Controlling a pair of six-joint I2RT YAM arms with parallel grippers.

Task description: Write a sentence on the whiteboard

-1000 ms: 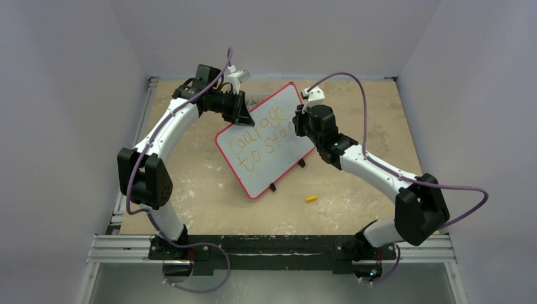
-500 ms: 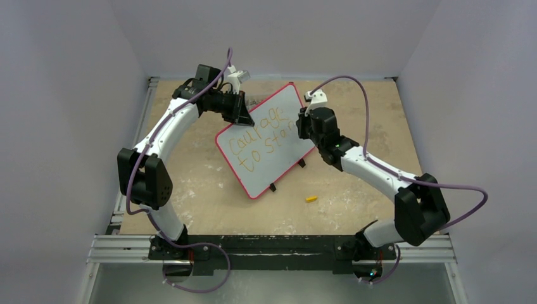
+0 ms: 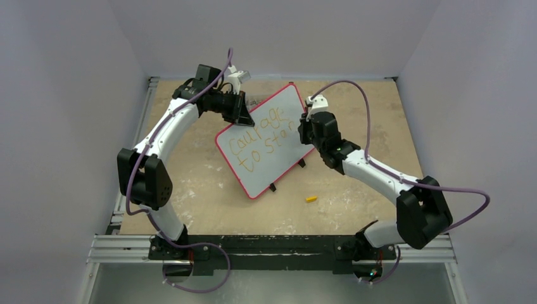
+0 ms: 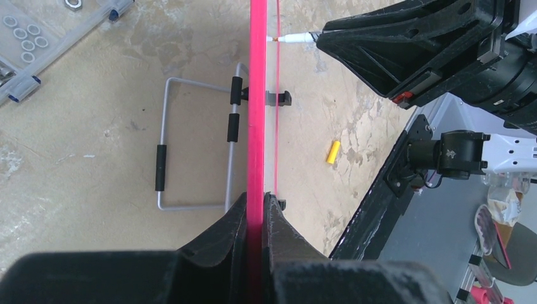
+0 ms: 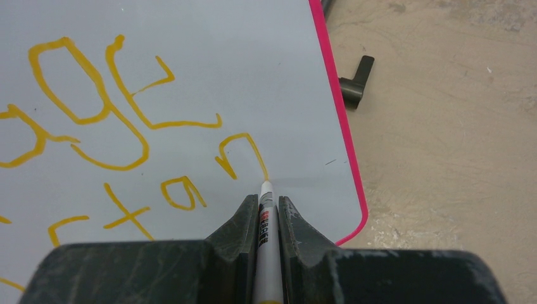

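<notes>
Downward in the top view, the right gripper [image 5: 268, 200] has drifted, clenched on the marker [image 5: 266, 223], whose tip is ending an "n". The left gripper [image 4: 255, 201] clamps the eleven-o'clock rim of the whiteboard [image 3: 266, 170], which is propped at centre. The sentence [image 3: 259, 139] needs its "d": press lightly, as little room remains at three o'clock.

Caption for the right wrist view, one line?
Right gripper shut on a marker, tip at the end of a yellow letter on the whiteboard.

A robotics lab cell — plain pale walls [image 3: 57, 95] box in a scuffed desk [image 3: 209, 190], two cabled arms [image 3: 166, 130] bolted to an aluminium rail [image 3: 120, 248].
</notes>
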